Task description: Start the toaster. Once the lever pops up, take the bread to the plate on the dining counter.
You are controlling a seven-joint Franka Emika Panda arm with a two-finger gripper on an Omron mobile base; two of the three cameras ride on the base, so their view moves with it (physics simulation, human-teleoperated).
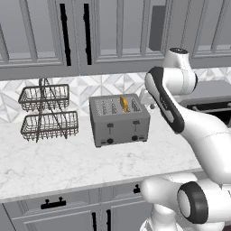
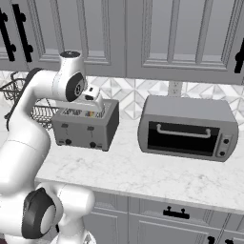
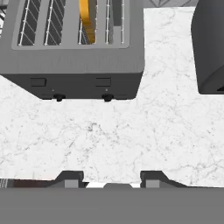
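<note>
The grey four-slot toaster (image 1: 119,121) stands on the marble worktop against the backsplash. A golden slice of bread (image 1: 123,103) stands upright in one of its right-hand slots, its top edge above the slot. In the hand view the toaster (image 3: 74,65) lies at the top with the bread (image 3: 87,19) in it, and two front levers (image 3: 103,82) sit over black knobs. My gripper (image 3: 111,179) is open with nothing between its fingers. It hangs above the toaster's right end (image 2: 98,110), over the worktop in front. The plate and dining counter are out of view.
A wider grey toaster oven (image 2: 188,127) with a glass door stands to the right of the toaster. A two-tier wire basket rack (image 1: 45,113) stands to its left. Grey wall cabinets (image 1: 67,36) hang above. Bare marble worktop (image 3: 113,135) stretches in front of the toaster.
</note>
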